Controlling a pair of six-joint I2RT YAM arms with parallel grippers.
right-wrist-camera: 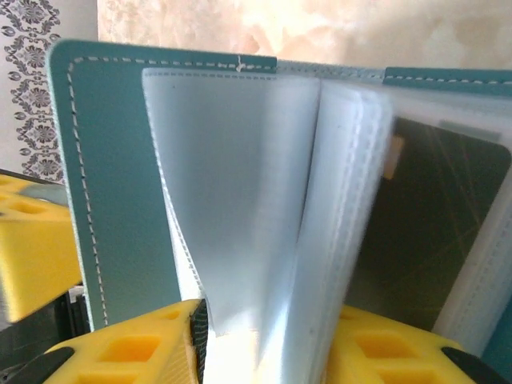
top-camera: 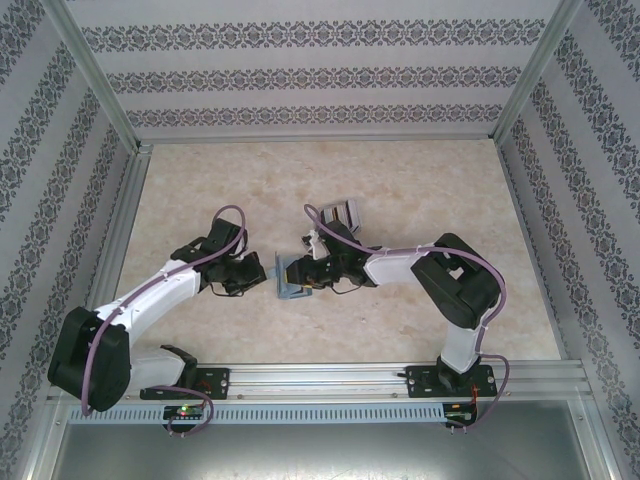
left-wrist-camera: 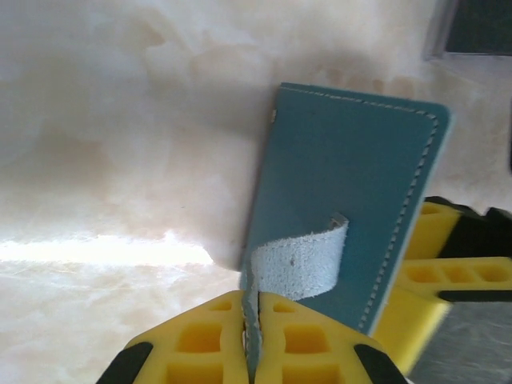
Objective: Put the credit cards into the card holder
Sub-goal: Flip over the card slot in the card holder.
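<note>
The teal card holder point(top-camera: 289, 282) lies between my two grippers at the table's middle. My left gripper point(left-wrist-camera: 254, 308) is shut on the pale suede strap point(left-wrist-camera: 300, 260) that curls off the card holder's teal cover point(left-wrist-camera: 344, 184). In the right wrist view the card holder point(right-wrist-camera: 112, 184) stands open, with its clear sleeves point(right-wrist-camera: 240, 200) fanned loosely. My right gripper point(right-wrist-camera: 268, 340) has one yellow finger on each side of those sleeves, jaws apart and not squeezing them. A dark credit card point(right-wrist-camera: 436, 232) sits inside a sleeve on the right.
A pale grey slotted rack point(top-camera: 341, 213) stands just behind the right gripper point(top-camera: 300, 270); its corner shows as a dark panel point(left-wrist-camera: 478, 26). The left gripper point(top-camera: 262, 274) faces the right one closely. Patterned walls enclose the beige table point(top-camera: 420, 180).
</note>
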